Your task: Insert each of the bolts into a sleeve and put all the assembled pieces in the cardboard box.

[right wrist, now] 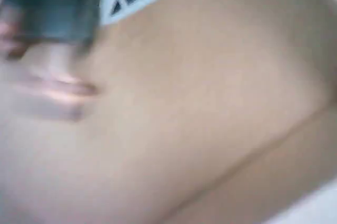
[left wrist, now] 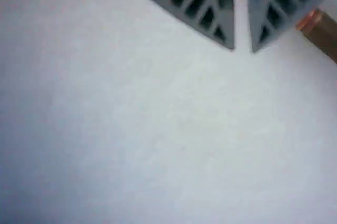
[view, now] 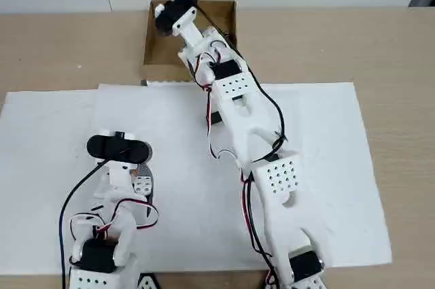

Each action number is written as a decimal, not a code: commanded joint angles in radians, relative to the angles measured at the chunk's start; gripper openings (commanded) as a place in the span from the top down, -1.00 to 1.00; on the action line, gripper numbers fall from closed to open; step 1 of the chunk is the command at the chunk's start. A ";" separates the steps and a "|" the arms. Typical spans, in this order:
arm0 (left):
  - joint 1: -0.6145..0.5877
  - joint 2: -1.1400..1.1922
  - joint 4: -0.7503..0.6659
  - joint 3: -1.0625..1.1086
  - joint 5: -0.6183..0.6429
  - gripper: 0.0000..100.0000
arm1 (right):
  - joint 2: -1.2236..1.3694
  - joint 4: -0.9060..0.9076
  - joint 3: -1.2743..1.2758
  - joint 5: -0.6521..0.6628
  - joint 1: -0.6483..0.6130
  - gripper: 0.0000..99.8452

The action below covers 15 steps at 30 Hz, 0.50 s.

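The cardboard box (view: 158, 47) sits at the table's far edge. My right gripper (view: 178, 17) hangs over the box, its wrist covering most of the inside. In the right wrist view the brown box floor (right wrist: 210, 103) is close, with a blurred pale, shiny piece (right wrist: 58, 92) lying on it. My left gripper (left wrist: 241, 37) is low over the white paper (left wrist: 131, 129) near the front left, its grey fingertips (left wrist: 218, 29) only a thin slit apart with nothing held at the tips. A copper-coloured sleeve (left wrist: 322, 29) lies just beside one finger.
A large white paper sheet (view: 326, 166) covers the middle of the wooden table (view: 380, 44). A thin pale rod (view: 166, 82) with a dark end lies at the paper's far edge, just in front of the box. The right arm (view: 251, 132) stretches across the centre.
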 commanded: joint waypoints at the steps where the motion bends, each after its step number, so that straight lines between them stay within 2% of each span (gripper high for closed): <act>1: 0.000 -0.009 0.003 -0.004 -0.002 0.99 | -0.039 0.016 -0.054 0.008 -0.004 0.66; 7: -0.002 -0.009 0.003 -0.004 -0.002 0.99 | -0.159 0.211 -0.054 0.000 0.004 0.66; 15: -0.002 -0.009 0.003 -0.004 -0.002 0.99 | -0.303 0.421 -0.054 -0.114 0.004 0.66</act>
